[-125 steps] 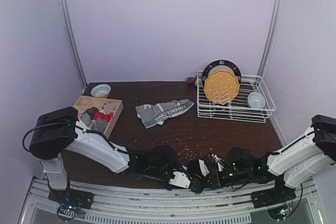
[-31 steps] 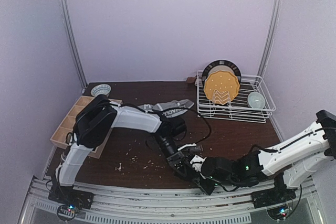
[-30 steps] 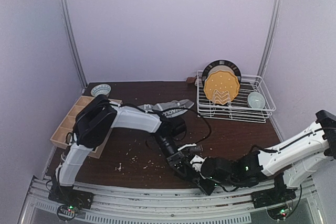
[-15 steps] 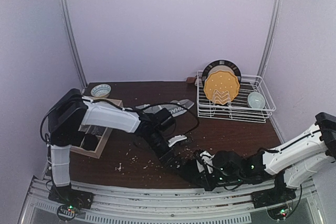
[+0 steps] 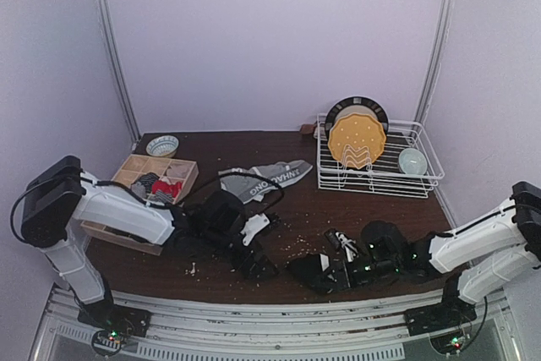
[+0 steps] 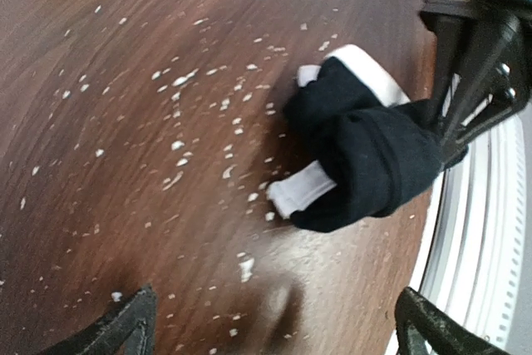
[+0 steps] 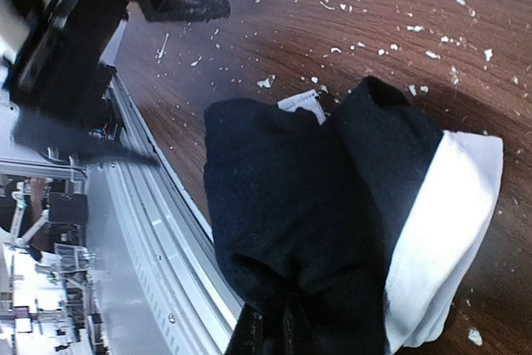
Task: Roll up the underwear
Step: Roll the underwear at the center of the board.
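Grip: my right gripper (image 7: 270, 330) is clenched on the black brief (image 7: 316, 197), bundled at its fingertips. My left gripper (image 6: 278, 330) stands released just short of it; I should pinch the loose waistband (image 6: 299, 190) there and tuck it in.

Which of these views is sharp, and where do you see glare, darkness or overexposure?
Top external view: even, soft light, everything sharp. Left wrist view: the black underwear is in focus, and the table shows a soft sheen. Right wrist view: the same garment is close and nearly featureless black; the lower left corner is washed out bright.
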Available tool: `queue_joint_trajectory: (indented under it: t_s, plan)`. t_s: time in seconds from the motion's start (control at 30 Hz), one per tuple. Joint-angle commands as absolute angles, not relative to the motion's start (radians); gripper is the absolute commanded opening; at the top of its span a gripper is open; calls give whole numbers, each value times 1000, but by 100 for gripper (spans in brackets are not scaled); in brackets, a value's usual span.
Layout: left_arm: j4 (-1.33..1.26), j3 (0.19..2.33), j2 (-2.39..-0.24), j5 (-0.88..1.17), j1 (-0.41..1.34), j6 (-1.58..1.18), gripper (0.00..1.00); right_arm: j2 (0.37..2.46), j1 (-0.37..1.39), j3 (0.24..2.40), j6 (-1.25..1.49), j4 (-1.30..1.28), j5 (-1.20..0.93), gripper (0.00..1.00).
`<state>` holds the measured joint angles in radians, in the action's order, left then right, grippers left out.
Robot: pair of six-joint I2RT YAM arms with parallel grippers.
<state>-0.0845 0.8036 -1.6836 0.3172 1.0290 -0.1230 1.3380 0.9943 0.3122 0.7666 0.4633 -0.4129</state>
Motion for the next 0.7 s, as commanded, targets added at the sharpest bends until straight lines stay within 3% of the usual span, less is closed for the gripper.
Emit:
queue_joint_trajectory:
  t_s: [0.0, 0.23, 0.4, 0.5, 0.67]
  plan:
    - [-350, 745, -1647, 137, 1128, -108, 98, 1408, 942, 262, 855, 529, -527, 0]
    - [-466, 660, -1575, 32, 1119, -323, 98, 1543, 881, 229, 937, 758, -604, 0]
    - [-988, 461, -1602, 158, 1084, -524, 98, 1621, 855, 213, 989, 904, -647, 0]
    - [-800, 608, -1693, 300, 1094, -549, 92, 1655, 848, 197, 1029, 1006, -651, 0]
    - [-653, 748, -1831, 318, 1139, -628, 82, 1709, 822, 173, 1061, 1114, -669, 0]
